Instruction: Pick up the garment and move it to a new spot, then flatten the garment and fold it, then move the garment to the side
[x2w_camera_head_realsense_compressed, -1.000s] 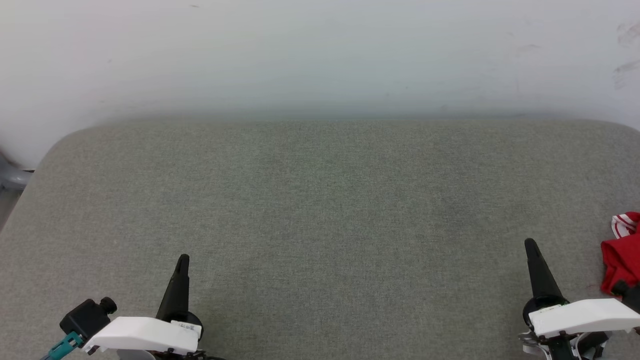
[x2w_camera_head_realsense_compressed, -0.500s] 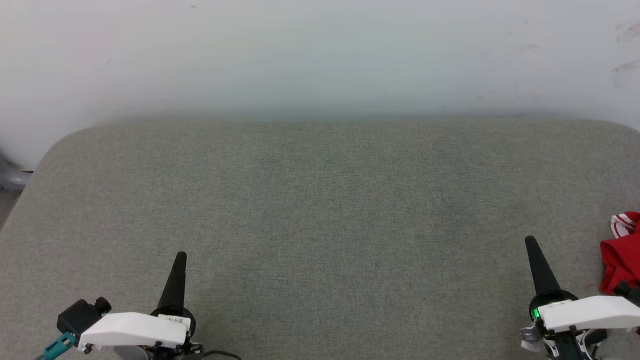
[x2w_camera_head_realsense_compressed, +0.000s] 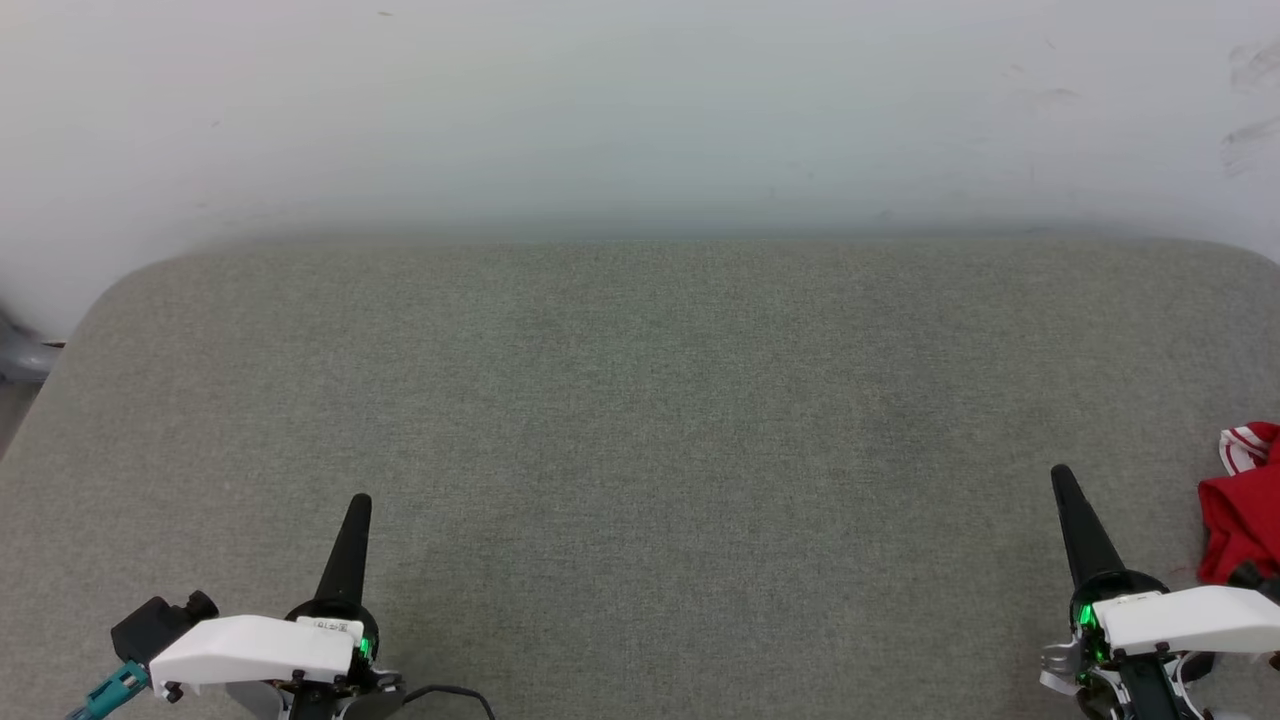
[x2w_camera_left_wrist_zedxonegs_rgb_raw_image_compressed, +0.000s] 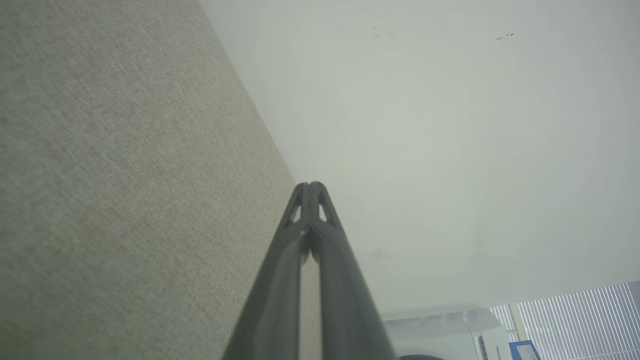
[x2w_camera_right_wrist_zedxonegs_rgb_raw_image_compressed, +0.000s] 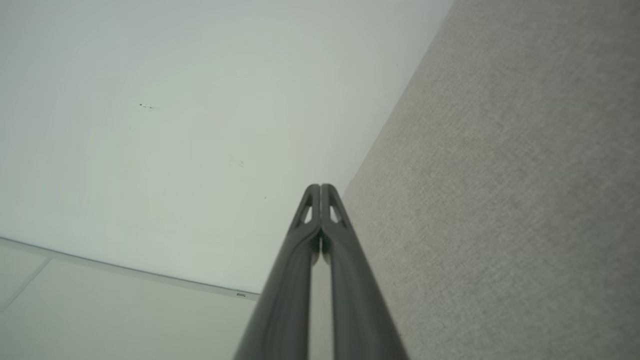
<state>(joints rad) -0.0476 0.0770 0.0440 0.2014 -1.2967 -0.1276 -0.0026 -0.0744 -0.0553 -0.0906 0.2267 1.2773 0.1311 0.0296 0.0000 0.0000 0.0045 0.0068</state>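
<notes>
Garment (x2w_camera_head_realsense_compressed: 1240, 515), red with a strip of red-and-white striped trim at its top, lies bunched on the grey fabric-covered table (x2w_camera_head_realsense_compressed: 640, 400) at the right edge of the head view. The frame cuts part of it off, and the right arm's white wrist housing hides its lower edge. It lies where it did a second ago.

The right tool (x2w_camera_head_realsense_compressed: 1058, 474) points up the view just left of the garment, its two dark fingers pressed together and holding nothing. Its tip sits slightly higher in the view than a second ago, and a green light (x2w_camera_head_realsense_compressed: 1083, 615) now glows at its base. The left tool (x2w_camera_head_realsense_compressed: 358, 502), well apart at the lower left, is likewise fully closed and empty. Its tip has also crept up the view, its white housing has slid a little higher and leftward, and a small green glow (x2w_camera_head_realsense_compressed: 362, 648) has appeared at its base. Both wrist views show the fingertips meeting, with table to one side and pale wall (x2w_camera_head_realsense_compressed: 640, 120) beyond.
</notes>
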